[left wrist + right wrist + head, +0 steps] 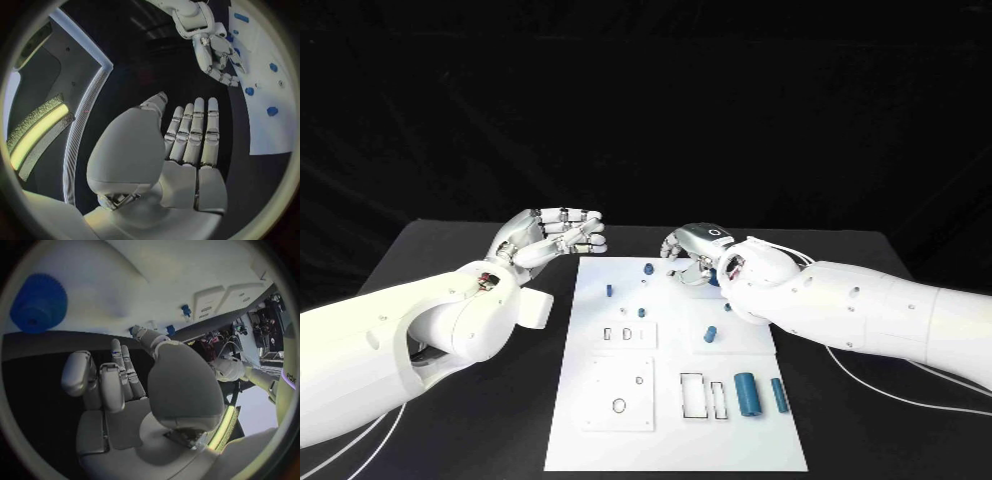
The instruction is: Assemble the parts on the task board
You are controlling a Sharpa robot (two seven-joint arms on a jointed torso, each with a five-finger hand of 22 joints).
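The white task board [678,430] lies in the middle of the black table. Several blue parts lie on it: small ones [648,269] near its far edge, an oval one [710,333] mid-board, and two cylinders [746,393] near the front right. My left hand [560,235] hovers off the board's far left corner, its fingers [194,130] straight and holding nothing. My right hand [692,245] sits over the board's far edge, fingertips down toward the board [262,75]. A round blue toothed part [37,302] lies on the board beneath its palm, and its fingers [119,372] grip nothing.
Raised white blocks with slots [627,334] and rectangular cut-outs [692,394] sit on the board's near half. Black table [473,250] lies bare to the left of the board. White cables [891,395] trail from my right arm at the right.
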